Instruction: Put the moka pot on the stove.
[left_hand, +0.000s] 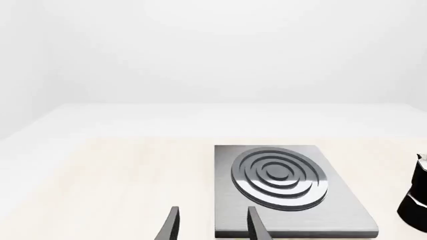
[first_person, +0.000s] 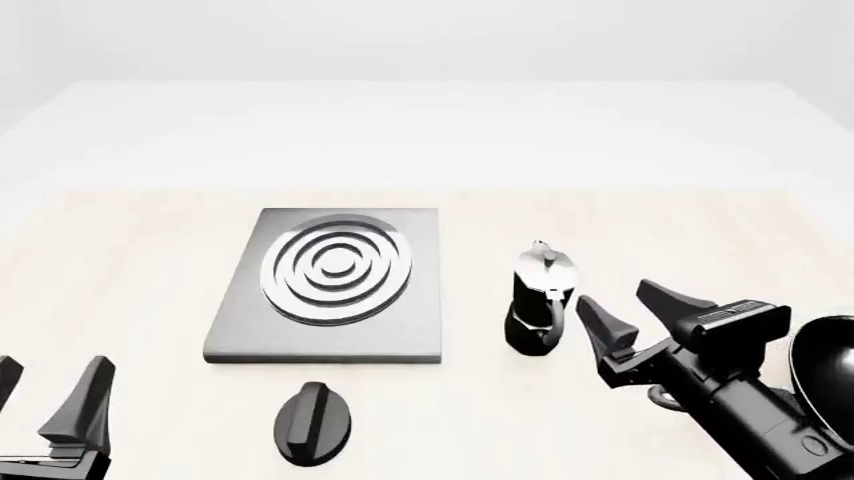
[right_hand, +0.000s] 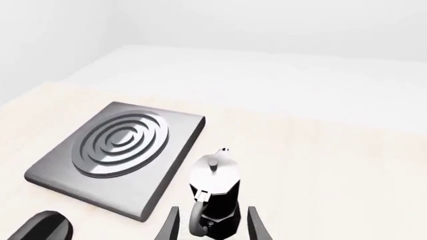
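Note:
The moka pot (first_person: 539, 300), black with a silver lid, stands upright on the table just right of the stove (first_person: 334, 285), a grey plate with a ringed burner. My right gripper (first_person: 627, 312) is open, just right of the pot and apart from it. In the right wrist view the pot (right_hand: 215, 195) sits between the open fingers (right_hand: 255, 225), handle toward the camera, with the stove (right_hand: 120, 150) beyond. My left gripper (first_person: 40, 385) is open and empty at the front left. In the left wrist view the stove (left_hand: 287, 187) lies ahead and the pot's edge (left_hand: 417, 197) shows.
A small black oval knob (first_person: 314, 423) lies on the table in front of the stove; it also shows in the right wrist view (right_hand: 40, 227). A black frying pan's rim (first_person: 825, 365) shows at the right edge, behind my right arm.

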